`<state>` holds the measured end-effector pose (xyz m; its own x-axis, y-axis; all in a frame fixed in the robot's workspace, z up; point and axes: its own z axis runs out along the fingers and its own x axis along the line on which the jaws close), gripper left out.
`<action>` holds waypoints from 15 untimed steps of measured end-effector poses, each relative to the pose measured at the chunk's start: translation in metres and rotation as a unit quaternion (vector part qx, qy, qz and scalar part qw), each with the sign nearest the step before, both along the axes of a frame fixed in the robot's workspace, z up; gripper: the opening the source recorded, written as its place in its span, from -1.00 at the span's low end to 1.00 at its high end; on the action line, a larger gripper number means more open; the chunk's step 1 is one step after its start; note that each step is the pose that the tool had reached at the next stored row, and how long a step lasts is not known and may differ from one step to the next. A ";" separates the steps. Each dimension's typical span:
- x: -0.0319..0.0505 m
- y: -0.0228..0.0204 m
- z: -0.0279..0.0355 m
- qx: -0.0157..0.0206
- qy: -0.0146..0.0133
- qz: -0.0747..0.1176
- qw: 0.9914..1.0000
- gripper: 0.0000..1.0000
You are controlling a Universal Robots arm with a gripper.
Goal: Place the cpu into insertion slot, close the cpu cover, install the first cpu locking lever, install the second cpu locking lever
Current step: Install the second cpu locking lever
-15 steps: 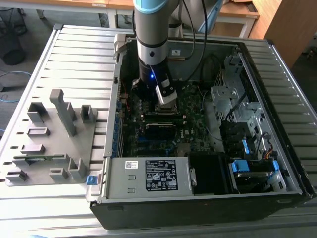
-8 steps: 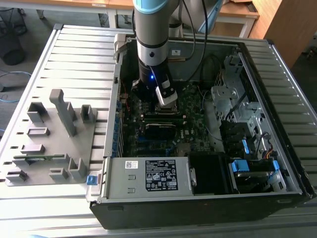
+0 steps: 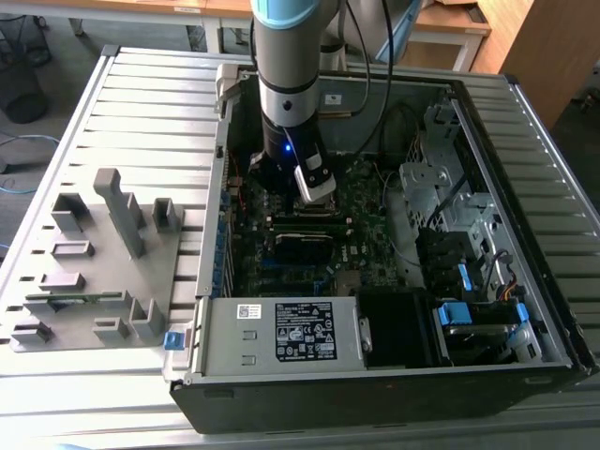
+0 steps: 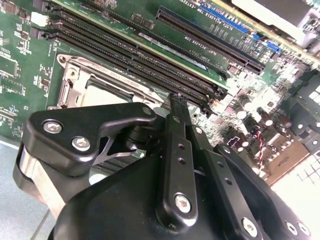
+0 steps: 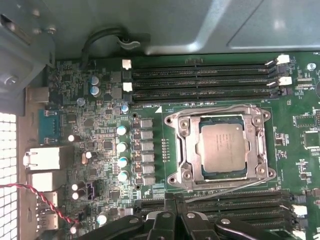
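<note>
In the first wrist view the cpu (image 5: 223, 147) lies seated in the insertion slot (image 5: 202, 171) with the cpu cover (image 5: 184, 148) shut around it, while the gripper (image 4: 176, 102) hovers above the motherboard (image 5: 105, 125), jaws pinched together, holding nothing.

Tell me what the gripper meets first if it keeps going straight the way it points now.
Probably the green motherboard at the edge of the cpu cover, beside the long black memory slots; the gripper tips hang just above there. Depth is hard to judge.
</note>
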<state>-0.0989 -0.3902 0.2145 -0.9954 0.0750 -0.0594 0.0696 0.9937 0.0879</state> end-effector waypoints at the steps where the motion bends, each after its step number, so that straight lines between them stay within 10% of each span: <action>1: 0.0000 -0.0001 -0.0005 0.001 0.000 0.000 1.000 -0.80; 7: 0.0000 -0.0007 -0.0043 0.018 0.000 0.000 1.000 -0.80; 15: -0.0003 -0.0016 -0.0116 0.023 0.000 0.000 1.000 -0.80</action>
<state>-0.0992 -0.3918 0.2029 -0.9954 0.0777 -0.0558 0.0697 0.9886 0.1332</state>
